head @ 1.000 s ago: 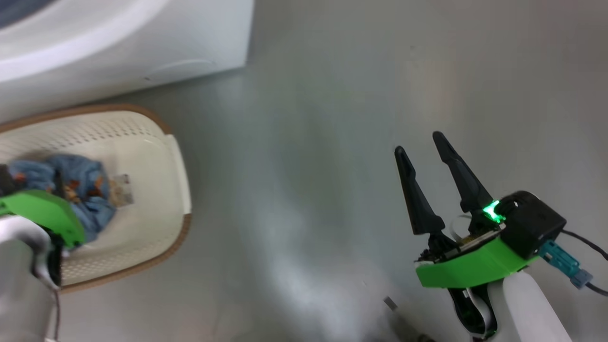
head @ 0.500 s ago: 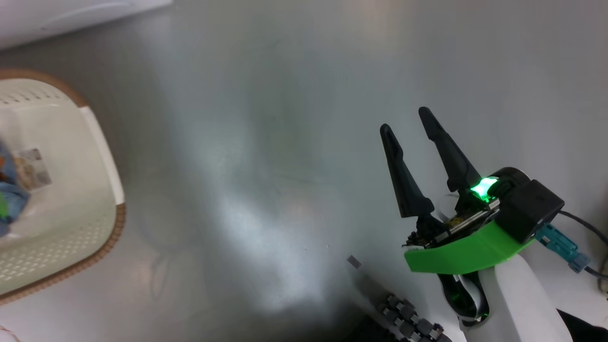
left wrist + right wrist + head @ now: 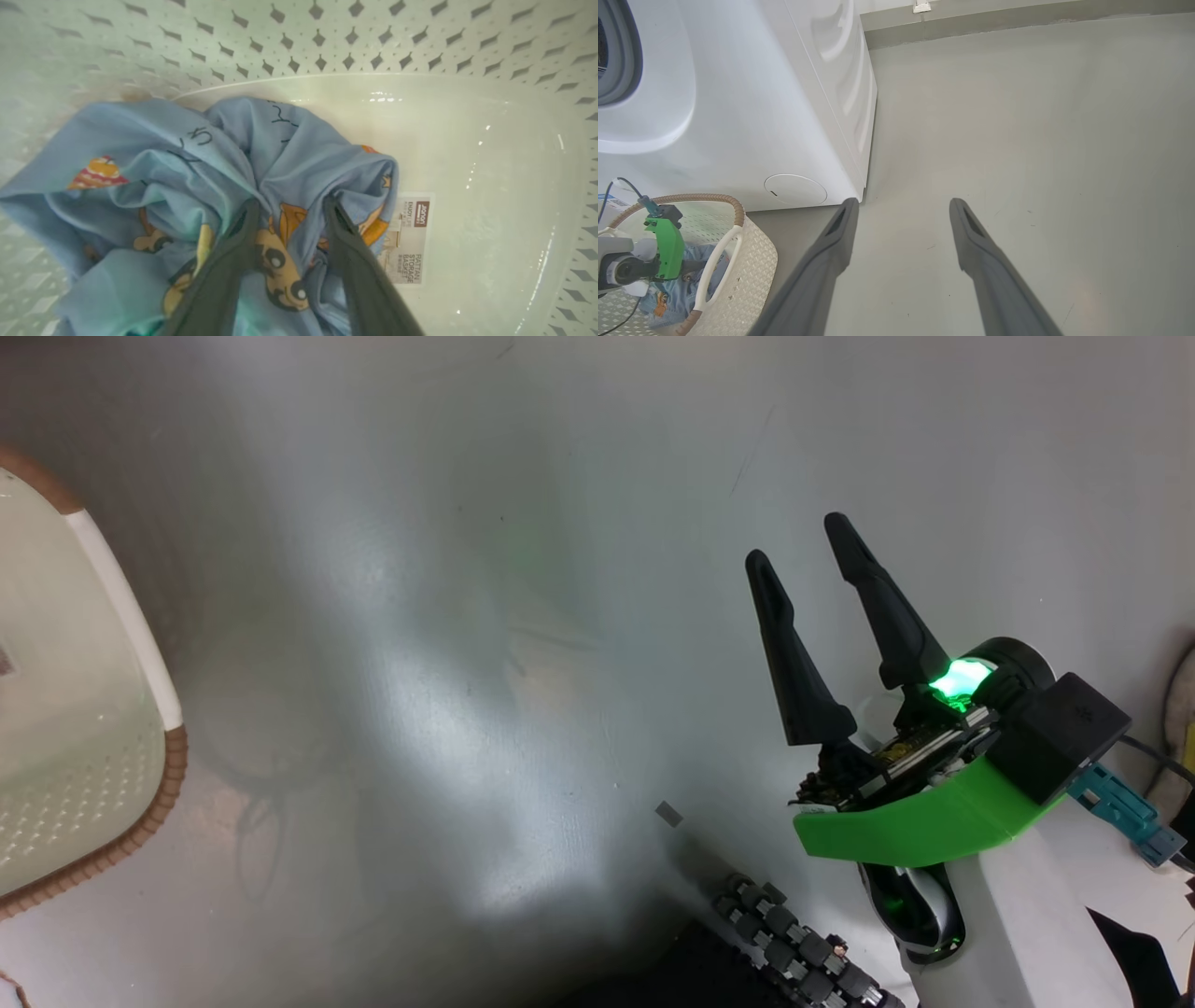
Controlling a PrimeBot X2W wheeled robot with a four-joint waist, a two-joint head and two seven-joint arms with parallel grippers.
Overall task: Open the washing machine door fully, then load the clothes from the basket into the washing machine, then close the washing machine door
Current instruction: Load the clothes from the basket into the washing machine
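My left gripper (image 3: 288,203) is down inside the cream basket (image 3: 490,140), its fingers closed part-way on a bunch of the light blue bear-print clothes (image 3: 187,154). The cloth folds gather at the fingertips, beside the basket's label sticker (image 3: 411,242). In the right wrist view the left arm's green wrist (image 3: 668,247) reaches into the basket (image 3: 752,261) over the clothes (image 3: 668,291), in front of the white washing machine (image 3: 761,93). My right gripper (image 3: 798,546) hangs open over bare floor with nothing in it. The washing machine porthole is partly in view.
The machine's round flap (image 3: 795,189) and grey rubber ring (image 3: 619,56) face the basket. The basket's brown rim (image 3: 159,793) sits at the left edge of the head view. Grey floor (image 3: 467,663) stretches right of the machine. My wheeled base (image 3: 794,952) is at bottom.
The head camera has swung right, so the basket slid to the picture's left edge and the machine and left arm left it. The right gripper stays open, barely shifted.
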